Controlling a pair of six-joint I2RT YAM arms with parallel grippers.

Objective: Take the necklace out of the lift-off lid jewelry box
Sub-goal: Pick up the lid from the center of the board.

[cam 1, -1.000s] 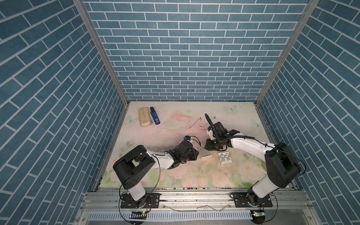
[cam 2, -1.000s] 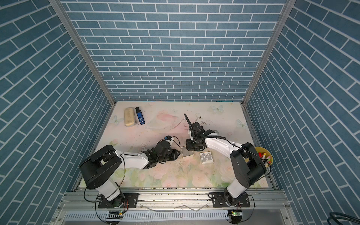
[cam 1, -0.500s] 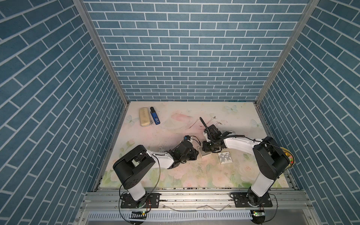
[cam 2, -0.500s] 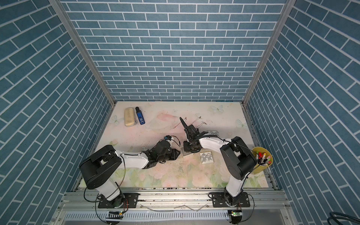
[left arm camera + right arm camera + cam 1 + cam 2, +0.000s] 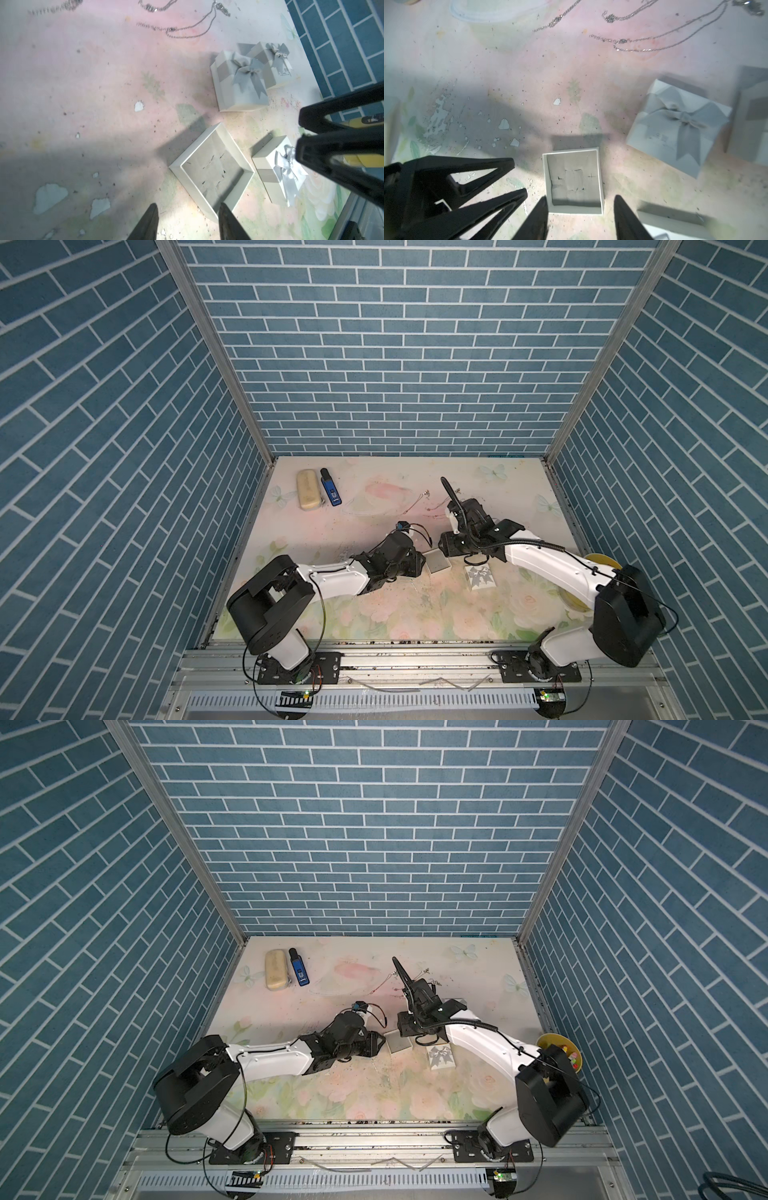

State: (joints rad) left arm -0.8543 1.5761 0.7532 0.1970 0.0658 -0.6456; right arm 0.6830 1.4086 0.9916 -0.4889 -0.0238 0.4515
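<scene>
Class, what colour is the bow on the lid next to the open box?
Silvery grey bow on a white lid; clearest in the left wrist view.

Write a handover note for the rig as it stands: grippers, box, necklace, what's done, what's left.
Left gripper: open, empty, by the box base corner.
Right gripper: open, empty, raised clear above the box.
Box base: lid off, insert bare. Its bowed lid lies beside it.
Chains: several loose on the table beyond; which came from this box I cannot tell.
Done: lid off, box empty. Left: likely more work on the box.
</scene>
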